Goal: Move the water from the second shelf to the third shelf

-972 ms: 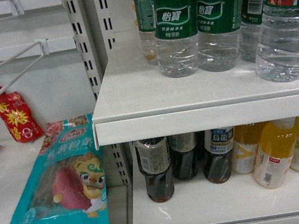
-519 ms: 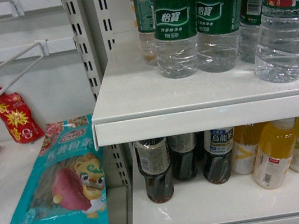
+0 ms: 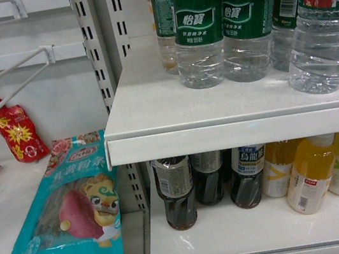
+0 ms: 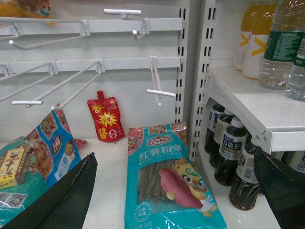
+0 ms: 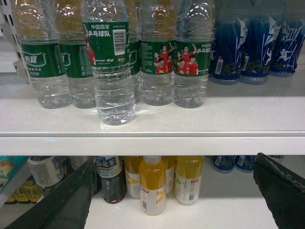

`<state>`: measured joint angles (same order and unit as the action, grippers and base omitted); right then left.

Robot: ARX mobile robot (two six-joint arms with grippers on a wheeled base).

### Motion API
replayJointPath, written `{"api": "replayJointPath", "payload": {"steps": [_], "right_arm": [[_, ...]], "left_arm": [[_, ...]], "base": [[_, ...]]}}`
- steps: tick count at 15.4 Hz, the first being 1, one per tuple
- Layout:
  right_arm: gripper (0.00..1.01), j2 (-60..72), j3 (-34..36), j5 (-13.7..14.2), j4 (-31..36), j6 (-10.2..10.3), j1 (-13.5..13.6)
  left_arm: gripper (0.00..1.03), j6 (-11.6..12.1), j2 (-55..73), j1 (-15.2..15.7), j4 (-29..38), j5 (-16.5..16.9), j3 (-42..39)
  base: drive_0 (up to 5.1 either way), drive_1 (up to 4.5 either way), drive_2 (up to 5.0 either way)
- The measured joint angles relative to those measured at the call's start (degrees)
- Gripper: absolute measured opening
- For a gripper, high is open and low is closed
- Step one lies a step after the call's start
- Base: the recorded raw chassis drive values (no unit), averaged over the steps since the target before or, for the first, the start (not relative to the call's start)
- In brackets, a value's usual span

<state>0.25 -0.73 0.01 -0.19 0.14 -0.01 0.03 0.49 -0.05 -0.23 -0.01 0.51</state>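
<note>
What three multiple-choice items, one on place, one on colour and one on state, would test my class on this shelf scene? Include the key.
1. Where does the foremost water bottle stand?
A: on the upper shelf, ahead of its row
B: on the lower shelf
C: on a hook

2. What colour is the front drink bottle on the level below?
A: blue
B: orange-yellow
C: clear

3. How is the right gripper?
A: shut on a bottle
B: shut on a pouch
C: open, holding nothing

Key:
1 A, it stands nearer the shelf edge than the other waters.
2 B, its contents show orange-yellow.
3 C, its fingers are spread wide and grip nothing.
</note>
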Motion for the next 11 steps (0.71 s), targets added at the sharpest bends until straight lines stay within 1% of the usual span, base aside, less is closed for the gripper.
{"api": "replayJointPath", "payload": {"steps": [11], "right_arm": [[0.98,0.0,0.0,0.0,0.1,0.0,0.0]], "left_arm": [[0.98,0.0,0.0,0.0,0.2,0.0,0.0]], "base": [[0.0,0.0,0.0]]}}
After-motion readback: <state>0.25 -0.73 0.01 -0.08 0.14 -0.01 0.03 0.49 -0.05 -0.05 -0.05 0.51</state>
